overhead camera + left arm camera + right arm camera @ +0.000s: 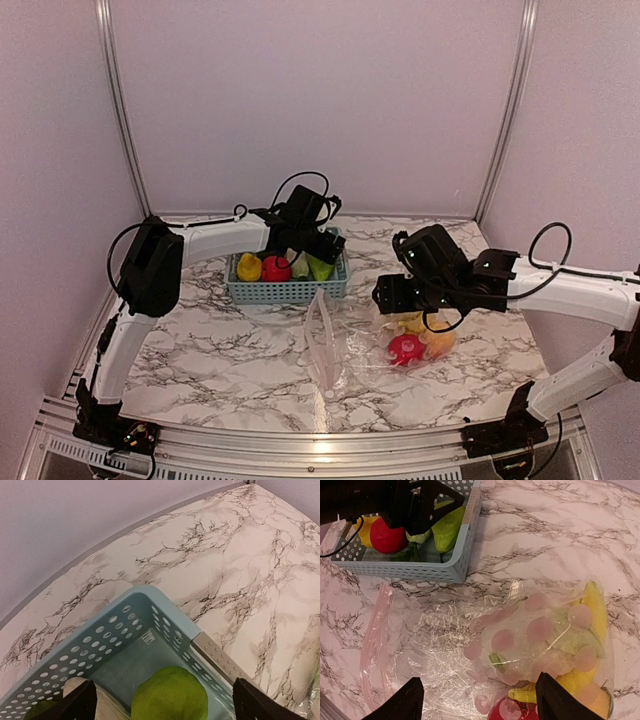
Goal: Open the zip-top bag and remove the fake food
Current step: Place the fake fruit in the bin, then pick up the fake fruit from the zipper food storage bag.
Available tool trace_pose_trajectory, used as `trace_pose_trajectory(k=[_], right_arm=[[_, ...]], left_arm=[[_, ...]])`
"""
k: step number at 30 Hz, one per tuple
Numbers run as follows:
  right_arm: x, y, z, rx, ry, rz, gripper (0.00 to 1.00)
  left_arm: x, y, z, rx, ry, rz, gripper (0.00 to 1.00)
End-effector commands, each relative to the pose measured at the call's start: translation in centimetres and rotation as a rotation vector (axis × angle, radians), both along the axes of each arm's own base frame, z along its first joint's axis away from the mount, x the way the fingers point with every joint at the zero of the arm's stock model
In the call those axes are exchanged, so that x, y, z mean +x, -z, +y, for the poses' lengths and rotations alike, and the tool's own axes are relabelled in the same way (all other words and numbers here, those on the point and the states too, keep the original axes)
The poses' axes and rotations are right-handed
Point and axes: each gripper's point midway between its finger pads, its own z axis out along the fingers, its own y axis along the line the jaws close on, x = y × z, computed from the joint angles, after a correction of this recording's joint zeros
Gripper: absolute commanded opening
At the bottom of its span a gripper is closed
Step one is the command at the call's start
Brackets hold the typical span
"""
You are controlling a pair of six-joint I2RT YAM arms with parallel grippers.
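Right hand [479,703] just above zip-top bag [440,645]

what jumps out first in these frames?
The clear crinkly zip-top bag lies right of centre, glossy yellow and red toy fruit bunched in its right end under the right gripper. Farther back, a light blue slotted plastic basket holds more toy fruit, with the left gripper above it, jaws wide.

Clear zip-top bag [445,645] of fake food [594,611] on marble worktop [560,530] between parted jaws; blue basket [410,570] beyond, left.
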Motion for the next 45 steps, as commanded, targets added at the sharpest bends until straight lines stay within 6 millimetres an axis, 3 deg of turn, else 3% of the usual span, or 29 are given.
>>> trace_pose_trajectory(k=[1, 7, 12, 22, 28, 33, 37, 45], right_arm=[[0.0, 0.0, -0.8, -0.003, 0.021, 0.001, 0.75], [0.0, 1.1, -1.4, -0.015, 0.025, 0.026, 0.76], [-0.1, 2.0, -1.8, -0.007, 0.021, 0.053, 0.76], [-0.7, 3.2, -2.0, -0.030, 0.005, 0.101, 0.77], [-1.2, 3.6, -2.4, -0.038, 0.010, 0.129, 0.79], [-1.9, 3.8, -2.9, -0.042, 0.017, 0.150, 0.82], [-2.9, 4.2, -2.9, -0.035, 0.007, 0.183, 0.92], [-5.7, 4.9, -3.1, -0.027, 0.010, 0.242, 0.92]], left_arm=[[-1.0, -6.1, 1.3, -0.051, -0.010, -0.070, 0.98], [-4.6, -6.9, 4.3, -0.086, -0.039, -0.028, 0.98], [-8.8, -7.2, 6.9, -0.128, -0.049, 0.007, 0.99], [-16.4, -3.1, 9.2, -0.078, -0.019, 0.099, 0.99], [-19.6, -1.6, 9.1, -0.064, 0.026, 0.122, 0.99], [-21.6, -0.7, 7.9, -0.062, 0.081, 0.145, 0.99], [-22.7, -0.8, 6.6, -0.071, 0.119, 0.148, 0.99], [-24.1, 0.1, 4.8, -0.067, 0.174, 0.160, 0.99]])
